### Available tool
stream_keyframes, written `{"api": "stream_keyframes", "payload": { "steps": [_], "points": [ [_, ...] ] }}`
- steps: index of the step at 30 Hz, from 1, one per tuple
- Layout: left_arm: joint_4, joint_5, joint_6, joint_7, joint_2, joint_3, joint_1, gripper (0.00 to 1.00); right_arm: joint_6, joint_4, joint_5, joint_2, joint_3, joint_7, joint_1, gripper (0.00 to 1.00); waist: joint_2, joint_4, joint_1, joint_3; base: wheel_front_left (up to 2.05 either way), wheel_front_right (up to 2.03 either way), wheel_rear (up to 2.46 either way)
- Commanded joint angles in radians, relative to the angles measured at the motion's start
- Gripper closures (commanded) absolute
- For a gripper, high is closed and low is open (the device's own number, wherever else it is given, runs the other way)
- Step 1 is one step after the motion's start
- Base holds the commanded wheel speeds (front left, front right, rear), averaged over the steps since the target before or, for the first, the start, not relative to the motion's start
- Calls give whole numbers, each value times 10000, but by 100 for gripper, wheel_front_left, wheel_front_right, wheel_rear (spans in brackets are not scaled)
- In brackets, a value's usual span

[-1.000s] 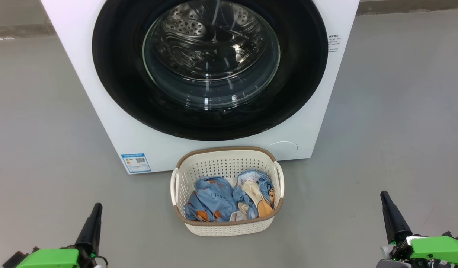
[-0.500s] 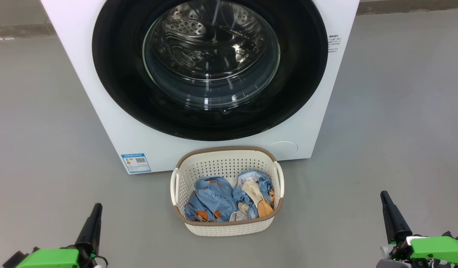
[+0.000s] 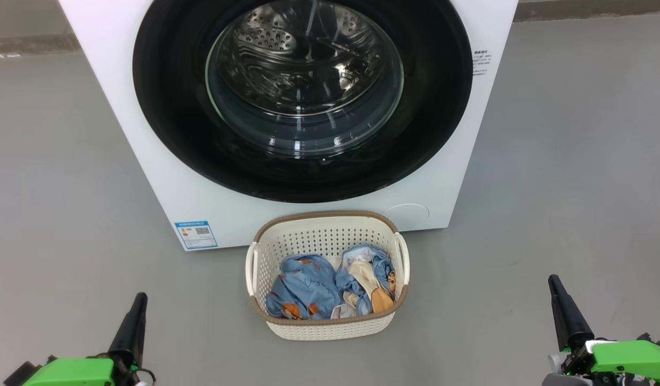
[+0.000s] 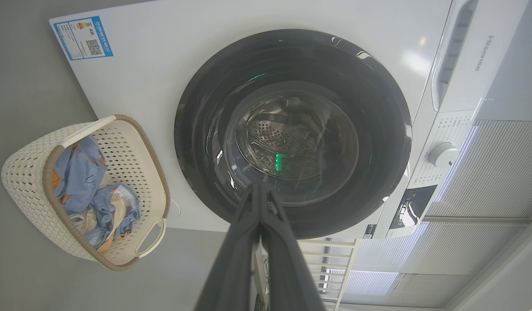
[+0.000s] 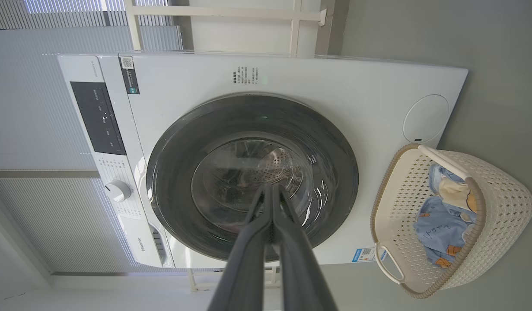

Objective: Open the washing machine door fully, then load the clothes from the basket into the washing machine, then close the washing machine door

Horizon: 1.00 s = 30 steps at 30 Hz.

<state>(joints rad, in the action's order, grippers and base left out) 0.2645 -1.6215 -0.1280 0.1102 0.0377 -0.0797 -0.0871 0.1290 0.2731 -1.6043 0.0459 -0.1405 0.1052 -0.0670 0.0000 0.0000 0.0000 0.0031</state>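
Observation:
The white washing machine [image 3: 158, 177] stands ahead with its round black-rimmed door [image 3: 169, 123] slightly ajar; the steel drum shows through the glass. On the floor in front sits the cream basket [image 3: 330, 327] holding light-blue and cream clothes [image 3: 308, 292]. My left gripper [image 3: 139, 297] is low at the left, fingers pressed together and empty. My right gripper [image 3: 554, 280] is low at the right, also shut and empty. Both are well short of the machine. In the wrist views the left gripper [image 4: 259, 185] and right gripper [image 5: 272, 186] point at the door [image 4: 196, 142] [image 5: 170, 172], the basket [image 4: 28, 181] [image 5: 503, 203] off to one side.
Grey floor [image 3: 565, 177] spreads wide on both sides of the machine. A blue label sticker [image 3: 196, 234] is on the machine's lower left corner. The control panel with a knob [image 5: 117, 190] and detergent drawer [image 4: 456, 56] lie along the machine's top. Pale slatted blinds [image 4: 486, 164] hang behind.

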Motion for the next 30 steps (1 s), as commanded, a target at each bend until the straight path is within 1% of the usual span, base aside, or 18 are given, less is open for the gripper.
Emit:
{"api": "stream_keyframes", "payload": {
  "steps": [1,10,11,15,17,20,23,26,30],
  "points": [
    [-196,130,-27,31,125,-342,-209,100,17,-284,-47,43,270,78,-409,100,0,0,0,0,0,0,0],
    [-196,130,-27,31,125,-342,-209,100,17,-284,-47,43,270,78,-409,100,0,0,0,0,0,0,0],
    [2,0,0,0,0,2,0,0,0,4,0,0,0,0,0,0,0,0,0,0,0,0,0],
    [382,-20,4,-3,-125,57,209,0,0,412,7,-79,0,-15,227,0,0,0,0,2,0,0,0],
    [355,-3,3,-13,-116,57,168,0,0,386,46,-72,25,-37,169,0,0,0,1,7,0,0,0],
    [307,48,3,-43,-93,64,106,0,1,360,125,-52,76,-87,78,0,0,-2,17,-5,0,0,0],
    [266,105,2,-79,-68,83,69,0,1,348,203,-24,120,-131,19,0,0,-3,22,-13,0,0,0],
    [191,211,1,-161,-17,132,22,0,1,332,345,35,202,-211,-66,0,0,-8,4,6,0,0,0],
    [105,404,0,-340,96,245,-50,0,2,318,563,134,327,-356,-189,0,0,-16,1,26,0,0,0]
  ]
}}
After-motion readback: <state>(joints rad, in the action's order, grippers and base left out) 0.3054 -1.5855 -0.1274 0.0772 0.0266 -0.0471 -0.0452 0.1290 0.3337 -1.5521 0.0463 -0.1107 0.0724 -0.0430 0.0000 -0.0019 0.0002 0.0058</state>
